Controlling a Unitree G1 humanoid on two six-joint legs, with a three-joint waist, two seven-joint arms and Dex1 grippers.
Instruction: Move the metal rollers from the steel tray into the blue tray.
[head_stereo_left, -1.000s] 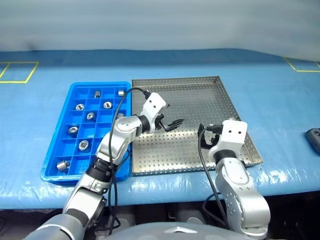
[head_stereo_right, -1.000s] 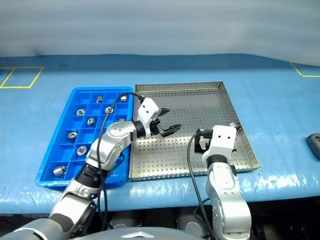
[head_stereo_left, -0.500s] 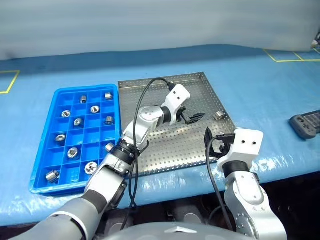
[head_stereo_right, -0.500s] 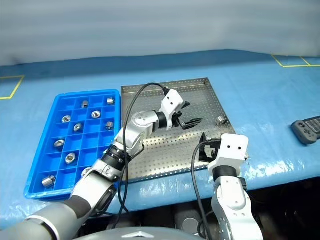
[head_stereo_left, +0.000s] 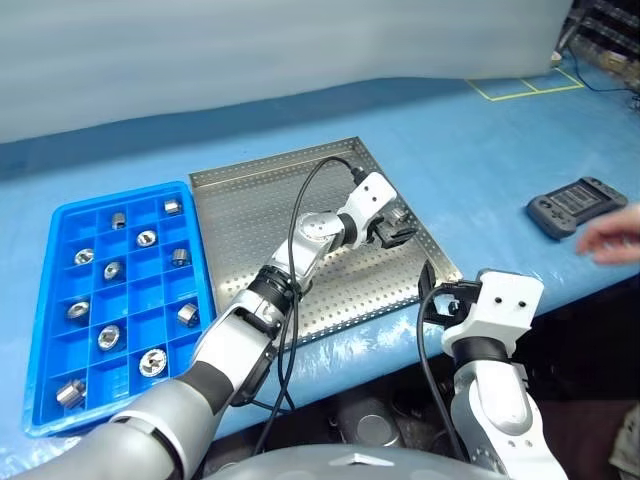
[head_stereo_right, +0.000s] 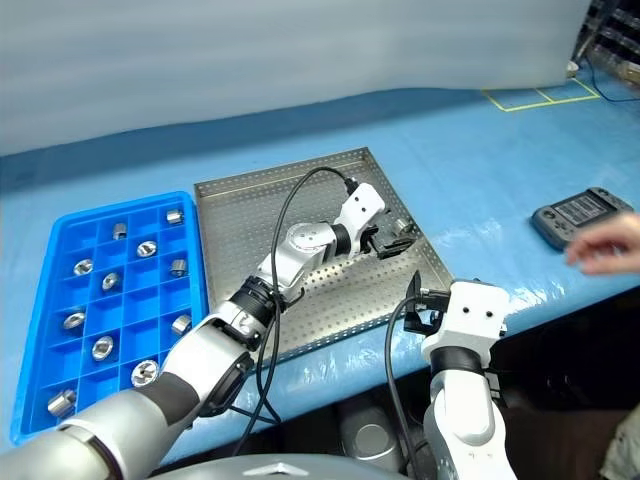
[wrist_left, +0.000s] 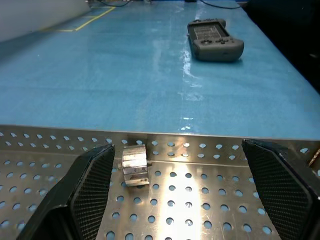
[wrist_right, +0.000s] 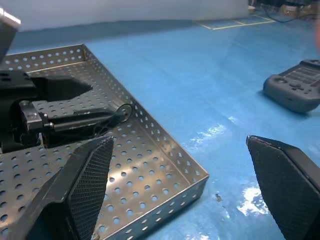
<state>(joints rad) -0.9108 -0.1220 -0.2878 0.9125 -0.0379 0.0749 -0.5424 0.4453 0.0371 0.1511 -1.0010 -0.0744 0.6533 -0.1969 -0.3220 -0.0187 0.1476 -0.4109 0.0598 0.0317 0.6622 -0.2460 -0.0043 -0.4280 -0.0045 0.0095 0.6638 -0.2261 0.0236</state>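
Steel tray (head_stereo_left: 260, 215) floor mostly bare; one metal roller (wrist_left: 134, 164) by its right rim; left gripper (wrist_left: 180, 185) fingers wide.

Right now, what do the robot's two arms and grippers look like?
Both arms are silver-grey with white wrist housings and black cables looping along them. The left gripper and right gripper each have two black tapered fingers with fine mesh-textured pads. No markings are legible.

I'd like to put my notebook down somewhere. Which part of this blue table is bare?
Bare cloth lies between the steel tray and the grey handheld controller, where a person's hand hovers. Crowded: the blue tray, and the steel tray's right rim, where the open left gripper nears a roller.
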